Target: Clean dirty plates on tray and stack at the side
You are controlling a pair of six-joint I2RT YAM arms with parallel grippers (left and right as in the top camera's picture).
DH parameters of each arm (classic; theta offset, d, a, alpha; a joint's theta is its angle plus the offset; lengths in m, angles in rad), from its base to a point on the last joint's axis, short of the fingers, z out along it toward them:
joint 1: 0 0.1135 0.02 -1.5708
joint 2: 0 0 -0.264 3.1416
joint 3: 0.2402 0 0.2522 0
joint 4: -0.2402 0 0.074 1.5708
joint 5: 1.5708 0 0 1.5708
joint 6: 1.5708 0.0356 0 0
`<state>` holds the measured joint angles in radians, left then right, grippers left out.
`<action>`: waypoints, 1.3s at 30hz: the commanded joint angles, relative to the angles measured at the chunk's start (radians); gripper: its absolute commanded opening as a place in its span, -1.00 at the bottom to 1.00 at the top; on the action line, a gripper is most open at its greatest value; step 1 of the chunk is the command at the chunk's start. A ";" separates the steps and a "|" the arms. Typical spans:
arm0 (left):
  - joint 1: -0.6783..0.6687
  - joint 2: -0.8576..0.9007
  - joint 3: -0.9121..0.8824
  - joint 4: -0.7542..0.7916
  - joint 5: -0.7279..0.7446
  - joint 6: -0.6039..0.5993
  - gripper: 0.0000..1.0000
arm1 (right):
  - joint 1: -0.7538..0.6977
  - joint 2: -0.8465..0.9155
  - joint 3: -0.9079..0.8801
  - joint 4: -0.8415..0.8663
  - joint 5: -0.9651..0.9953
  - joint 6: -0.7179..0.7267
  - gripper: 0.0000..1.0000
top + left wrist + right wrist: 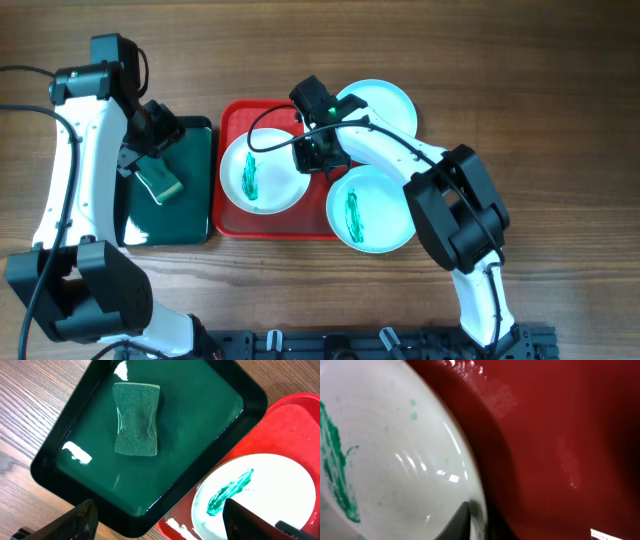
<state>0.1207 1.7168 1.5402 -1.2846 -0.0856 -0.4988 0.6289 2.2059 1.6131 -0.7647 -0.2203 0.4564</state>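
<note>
On the red tray (pixel 232 118), my right hand (pixel 318 152) meets the right rim of a smeared plate (pixel 258 172); I cannot tell whether it grips. A second smeared plate (pixel 370 207) overlaps the tray's near right corner, and a clean plate (pixel 385 103) lies by its far right corner. Left of the tray, my left hand (pixel 159 510) hangs wide open and empty above a sponge (pixel 136 419) in a green tray (pixel 55 472).

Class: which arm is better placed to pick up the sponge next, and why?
Probably left. The left gripper hovers open above the sponge in the dark green tray; the right gripper is at the rim of the white plate on the red tray.
</note>
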 commanded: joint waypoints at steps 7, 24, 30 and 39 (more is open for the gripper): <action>0.027 -0.002 -0.205 0.222 -0.073 -0.083 0.18 | 0.003 0.042 0.014 0.019 0.071 0.068 -0.91; 0.069 0.120 -0.381 0.516 -0.110 -0.002 -0.23 | 0.003 0.045 0.014 0.028 0.071 0.069 -0.91; 0.069 0.129 -0.383 0.545 -0.118 0.023 -0.40 | 0.003 0.045 0.014 0.027 0.071 0.068 -0.91; 0.069 0.202 -0.395 0.557 -0.118 0.024 -0.79 | 0.003 0.045 0.014 0.028 0.071 0.068 -0.91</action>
<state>0.1864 1.8702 1.1687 -0.7322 -0.1989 -0.4797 0.6296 2.2070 1.6188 -0.7387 -0.2001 0.5087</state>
